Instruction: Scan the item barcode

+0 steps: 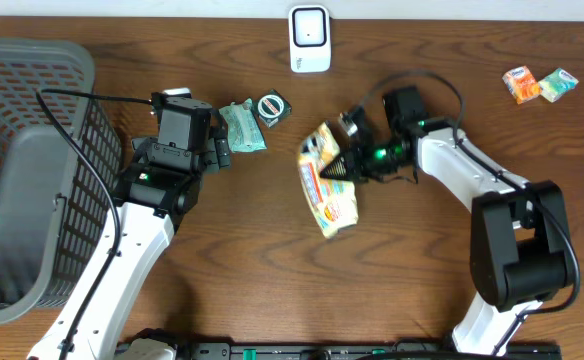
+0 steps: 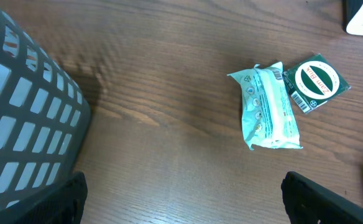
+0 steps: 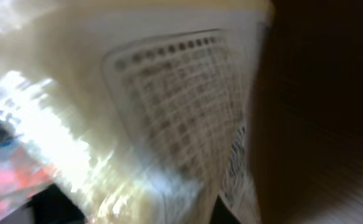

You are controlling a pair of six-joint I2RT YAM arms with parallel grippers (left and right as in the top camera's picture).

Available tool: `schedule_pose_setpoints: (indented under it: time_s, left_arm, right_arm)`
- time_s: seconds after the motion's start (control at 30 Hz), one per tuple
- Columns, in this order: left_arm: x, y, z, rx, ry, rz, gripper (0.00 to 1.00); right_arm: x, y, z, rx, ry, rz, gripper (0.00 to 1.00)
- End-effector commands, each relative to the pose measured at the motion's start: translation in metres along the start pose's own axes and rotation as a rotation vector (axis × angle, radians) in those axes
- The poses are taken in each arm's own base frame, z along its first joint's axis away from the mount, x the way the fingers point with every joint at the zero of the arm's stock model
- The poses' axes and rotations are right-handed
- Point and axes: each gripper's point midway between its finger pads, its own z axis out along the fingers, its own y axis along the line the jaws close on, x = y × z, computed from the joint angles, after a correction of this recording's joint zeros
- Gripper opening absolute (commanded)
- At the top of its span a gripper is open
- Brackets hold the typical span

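A yellow and orange snack packet hangs at the table's middle, with my right gripper shut on its right edge. In the right wrist view the packet fills the frame, blurred, its printed table facing the camera. The white scanner stands at the far edge, apart from the packet. My left gripper is open over bare wood, its fingertips wide apart. A pale green packet and a dark green round-labelled box lie beyond it.
A grey mesh basket fills the left side; its wall shows in the left wrist view. Two small packets, orange and green, lie at the far right.
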Motion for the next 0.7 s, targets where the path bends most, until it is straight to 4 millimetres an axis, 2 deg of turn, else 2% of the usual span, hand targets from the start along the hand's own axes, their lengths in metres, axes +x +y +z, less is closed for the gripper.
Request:
schedule_pose_setpoints:
  time_s: [0.0, 0.03, 0.1, 0.17, 0.23, 0.27, 0.33, 0.43, 0.5, 0.6, 0.67]
  left_arm:
    - [-0.004, 0.004, -0.002, -0.015, -0.014, 0.007, 0.98]
    - [-0.004, 0.004, -0.002, -0.016, -0.014, 0.007, 0.98]
    - [-0.004, 0.004, -0.002, -0.016, -0.014, 0.007, 0.98]
    - [-0.004, 0.004, -0.002, -0.016, -0.014, 0.007, 0.97]
    - [-0.004, 0.004, -0.002, -0.016, -0.014, 0.007, 0.98]
    - [-0.004, 0.004, -0.002, -0.016, -0.014, 0.007, 0.97]
    - [-0.004, 0.004, -0.002, -0.016, -0.014, 0.007, 0.98]
    - [-0.004, 0.004, -0.002, -0.016, -0.014, 0.007, 0.98]
    - [-0.004, 0.004, -0.002, -0.015, -0.014, 0.007, 0.98]
    - [-0.004, 0.004, -0.002, -0.016, -0.014, 0.007, 0.98]
    - [-0.004, 0.004, -0.002, -0.016, -0.014, 0.007, 0.98]
  right_arm:
    - [-0.012, -0.057, -0.024, 0.281, -0.088, 0.124, 0.10]
    - [-0.013, -0.068, -0.031, 0.349, -0.101, 0.138, 0.15]
    - [-0.016, -0.085, -0.054, 0.483, -0.117, 0.175, 0.34]
    - [-0.019, -0.088, -0.074, 0.552, -0.116, 0.196, 0.44]
    - [-0.024, -0.085, -0.096, 0.615, -0.107, 0.187, 0.54]
    - [-0.030, -0.075, -0.117, 0.673, -0.105, 0.179, 0.55]
    - [-0.034, -0.060, -0.127, 0.683, -0.100, 0.166, 0.54]
    - [-0.034, -0.034, -0.123, 0.649, -0.054, 0.085, 0.54]
    - [-0.027, -0.025, -0.113, 0.647, -0.010, 0.046, 0.57]
    - [-0.015, -0.026, -0.096, 0.695, 0.046, 0.013, 0.65]
    - [-0.009, -0.032, -0.086, 0.767, 0.050, 0.025, 0.74]
